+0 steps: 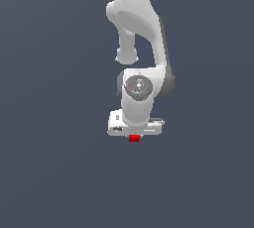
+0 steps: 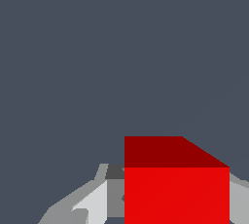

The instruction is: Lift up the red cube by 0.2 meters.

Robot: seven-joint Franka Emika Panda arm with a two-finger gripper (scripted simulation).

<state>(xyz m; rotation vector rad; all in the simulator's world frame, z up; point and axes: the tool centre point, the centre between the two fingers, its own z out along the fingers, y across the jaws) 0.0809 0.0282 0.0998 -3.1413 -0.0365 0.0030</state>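
Observation:
The red cube (image 1: 133,138) shows as a small red patch just under the white hand of the arm in the exterior view. My gripper (image 1: 133,137) is right over it, its fingers hidden behind the hand. In the wrist view the red cube (image 2: 176,189) is between the two grey fingers (image 2: 113,196), with a gap between the left finger and the cube. Its bright face is toward the camera, with a darker red face above it. The gripper (image 2: 176,203) is open around the cube.
A plain dark grey-blue surface (image 1: 54,162) surrounds the arm on all sides. The white arm links (image 1: 139,28) rise above the hand in the exterior view. No other object shows.

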